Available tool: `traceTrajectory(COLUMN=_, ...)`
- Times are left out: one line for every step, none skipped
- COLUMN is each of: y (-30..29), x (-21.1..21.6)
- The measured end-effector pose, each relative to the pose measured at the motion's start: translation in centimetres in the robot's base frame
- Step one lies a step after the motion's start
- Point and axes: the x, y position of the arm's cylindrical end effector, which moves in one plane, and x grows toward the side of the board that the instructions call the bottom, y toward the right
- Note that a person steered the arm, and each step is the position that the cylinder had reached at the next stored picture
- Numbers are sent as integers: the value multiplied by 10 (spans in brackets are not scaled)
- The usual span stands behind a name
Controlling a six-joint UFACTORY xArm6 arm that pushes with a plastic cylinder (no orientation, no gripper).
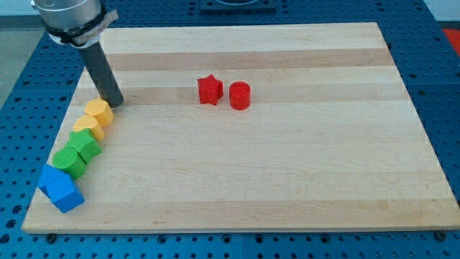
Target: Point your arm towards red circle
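The red circle [240,96], a short red cylinder, stands on the wooden board [287,165] a little left of centre near the view's top. A red star [210,90] stands just to its left, close beside it with a small gap. My tip [115,103] rests on the board far to the left of both red blocks, right next to the upper yellow block [98,111]. The dark rod rises from the tip toward the view's top left.
Along the board's left edge runs a slanted row of blocks: two yellow ones, with the lower one [90,126], two green ones [85,146] [70,162], and two blue ones [51,177] [65,194]. A blue perforated table surrounds the board.
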Motion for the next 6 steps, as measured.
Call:
traceTrajectory(y=0, x=-5)
traceTrajectory(y=17, x=-17)
traceTrajectory(y=65, x=-14)
traceTrajectory(y=112, x=5)
traceTrajectory(y=164, x=27)
traceTrajectory(y=227, x=35)
